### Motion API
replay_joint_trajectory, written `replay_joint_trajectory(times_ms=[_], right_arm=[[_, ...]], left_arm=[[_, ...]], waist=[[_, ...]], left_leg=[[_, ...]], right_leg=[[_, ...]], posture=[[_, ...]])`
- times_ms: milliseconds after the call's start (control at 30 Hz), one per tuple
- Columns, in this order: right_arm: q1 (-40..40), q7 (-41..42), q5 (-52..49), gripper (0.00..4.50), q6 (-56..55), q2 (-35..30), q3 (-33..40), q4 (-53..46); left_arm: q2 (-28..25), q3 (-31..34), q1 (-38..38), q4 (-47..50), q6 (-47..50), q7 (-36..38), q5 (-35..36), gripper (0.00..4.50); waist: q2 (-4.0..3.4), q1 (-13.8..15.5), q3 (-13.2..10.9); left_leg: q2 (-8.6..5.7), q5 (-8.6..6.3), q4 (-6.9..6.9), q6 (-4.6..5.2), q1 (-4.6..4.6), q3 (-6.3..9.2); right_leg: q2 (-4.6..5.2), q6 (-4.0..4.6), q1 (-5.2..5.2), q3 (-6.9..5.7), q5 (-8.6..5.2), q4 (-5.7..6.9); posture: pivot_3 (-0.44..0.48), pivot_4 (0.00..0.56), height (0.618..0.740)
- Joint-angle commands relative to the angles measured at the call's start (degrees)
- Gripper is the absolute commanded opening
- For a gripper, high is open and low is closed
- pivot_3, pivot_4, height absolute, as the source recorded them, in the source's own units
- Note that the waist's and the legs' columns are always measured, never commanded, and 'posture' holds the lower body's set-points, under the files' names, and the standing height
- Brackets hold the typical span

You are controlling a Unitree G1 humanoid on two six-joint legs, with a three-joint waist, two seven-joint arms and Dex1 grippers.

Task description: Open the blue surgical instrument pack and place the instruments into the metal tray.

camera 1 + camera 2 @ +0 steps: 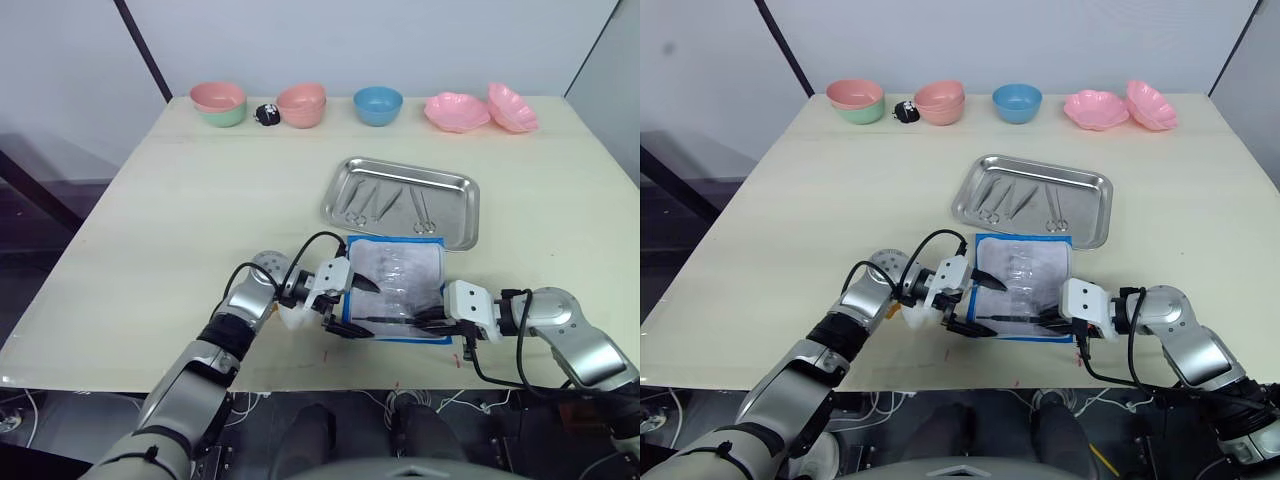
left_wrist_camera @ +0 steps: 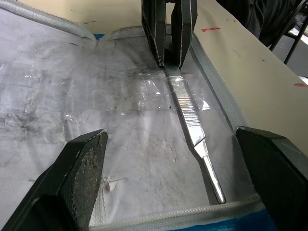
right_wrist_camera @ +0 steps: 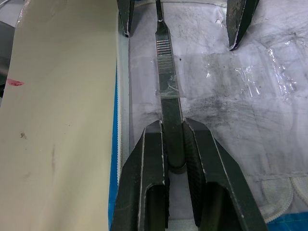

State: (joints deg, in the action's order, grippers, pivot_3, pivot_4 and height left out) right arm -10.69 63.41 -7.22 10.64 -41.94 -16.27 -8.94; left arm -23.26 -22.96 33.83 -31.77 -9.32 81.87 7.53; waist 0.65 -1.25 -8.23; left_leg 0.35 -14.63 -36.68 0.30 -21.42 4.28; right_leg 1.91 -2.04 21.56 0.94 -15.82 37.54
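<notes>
1. The blue surgical instrument pack [image 1: 397, 287] is seen lying open on the pale surface [image 1: 180, 200], just below centre of the left eye view, with its clear plastic pockets facing up.
2. The metal tray [image 1: 402, 201] is placed just above the pack, near the centre of the frame; several ring-handled instruments [image 1: 384, 205] are already lying inside it.
3. A slim flat metal instrument, a scalpel-like handle [image 2: 190, 126], is seen lying along the lower edge of the pack.
4. The right tool [image 3: 174, 144] is closed on one end of this handle, its two black fingers pressed against either side.
5. The left tool [image 2: 171, 178] is held wide open over the pack's left edge, with its fingers spread apart on either side of the handle's other end and nothing gripped.
6. Coloured bowls [image 1: 378, 104] are lined up along the top of the frame, well apart from the tray.
</notes>
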Motion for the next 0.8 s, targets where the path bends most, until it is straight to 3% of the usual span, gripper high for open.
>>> replay_joint_trajectory(times_ms=[33,300,800], right_arm=[[1.0,-1.6,3.0,0.03,1.0,0.3,-1.6,3.0],[1.0,-1.8,-0.5,0.03,1.1,1.0,1.1,-2.0],[-1.6,-1.4,-0.5,0.03,8.8,-5.4,3.2,-14.0]], left_arm=[[-2.5,-2.2,-3.4,-6.3,3.4,-1.5,-5.6,4.5],[-2.5,-2.0,-3.6,-6.1,3.5,-1.6,-5.6,4.5],[-2.1,-2.0,-3.5,-6.4,3.5,-1.7,-5.6,4.5]], waist=[[0.02,0.0,0.0],[0.0,0.0,0.0],[-0.12,0.2,-0.3]], left_leg=[[0.01,0.0,0.0,0.0,0.02,0.0],[0.06,0.0,0.17,-0.01,0.26,0.01],[0.02,-0.01,0.18,-0.01,0.21,-0.01]], right_leg=[[0.0,0.0,-0.01,0.0,0.0,0.0],[0.06,0.0,-0.02,0.01,0.0,0.03],[0.11,0.0,0.0,-0.01,0.0,0.01]], posture=[[0.0,0.15,0.74],[0.0,0.15,0.74],[0.0,0.15,0.74]])
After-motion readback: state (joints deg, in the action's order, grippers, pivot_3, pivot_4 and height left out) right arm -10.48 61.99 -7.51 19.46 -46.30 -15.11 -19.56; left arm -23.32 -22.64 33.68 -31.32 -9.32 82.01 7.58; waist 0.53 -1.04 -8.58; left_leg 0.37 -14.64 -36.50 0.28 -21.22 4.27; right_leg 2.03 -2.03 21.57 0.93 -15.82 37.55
